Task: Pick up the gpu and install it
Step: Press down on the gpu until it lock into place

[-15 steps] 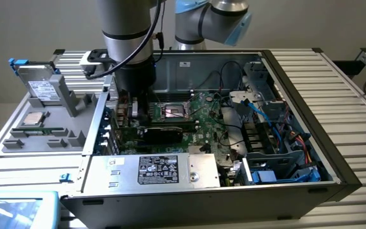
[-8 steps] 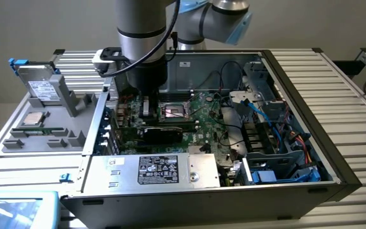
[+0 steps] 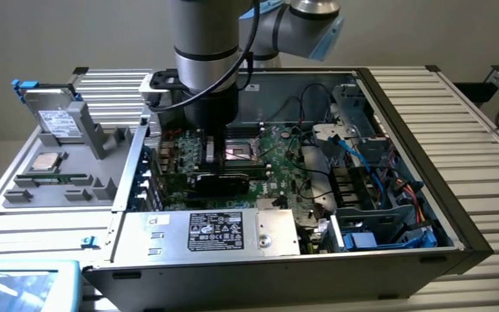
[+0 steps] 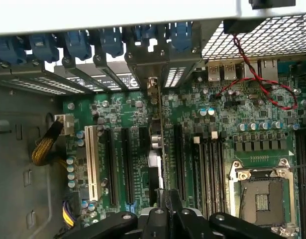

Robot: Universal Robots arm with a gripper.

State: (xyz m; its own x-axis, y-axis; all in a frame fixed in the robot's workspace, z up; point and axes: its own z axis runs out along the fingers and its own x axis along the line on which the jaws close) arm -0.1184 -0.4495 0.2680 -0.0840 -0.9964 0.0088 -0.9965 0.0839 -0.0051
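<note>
Gripper [image 4: 165, 199] fingers are shut on nothing; the gpu [image 4: 156, 149] stands edge-on among the black expansion slots [image 4: 128, 164] on the motherboard [image 4: 232, 114] inside the open computer case [image 3: 405, 84]. The card stands at its slot, but the arm hides whether it is fully seated.

Worktop [image 3: 470, 117]: pale ribbed metal slats, running under everything.
Computer case [image 3: 275, 260]: lies on its side on the worktop, open side up, filling the middle and the exterior view's right.
Grey tray [image 3: 59, 188]: rests on the worktop just beside the case, on the exterior view's left.
Blue-rimmed box [image 3: 24, 286]: at the near corner on the exterior view's left.
</note>
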